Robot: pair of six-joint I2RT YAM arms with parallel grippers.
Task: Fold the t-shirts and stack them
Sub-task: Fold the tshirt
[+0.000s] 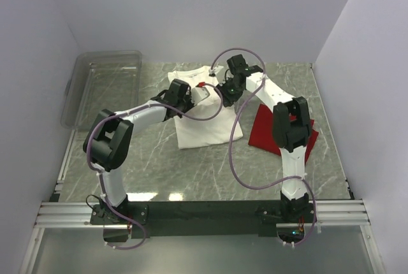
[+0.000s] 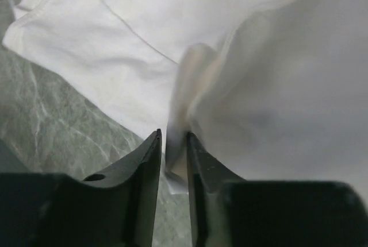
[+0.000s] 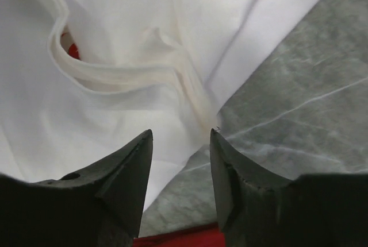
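The white t-shirt (image 1: 203,124) lies partly folded at the table's middle, a bit of its red print (image 1: 201,85) showing at the top. My left gripper (image 1: 203,93) is slightly open and opening around a fold of the white t-shirt (image 2: 241,86); the cloth (image 2: 175,143) shows between the jaws. My right gripper (image 1: 224,93) is open and empty just above the white t-shirt's right edge (image 3: 115,97), by the collar fold. The red t-shirt (image 1: 264,127) lies flat on the right, partly under the right arm; a strip of it shows in the right wrist view (image 3: 184,238).
A clear plastic bin (image 1: 102,86) stands at the back left. White walls close the table (image 1: 191,172) on the left, back and right. The grey marble top shows in front of the shirts.
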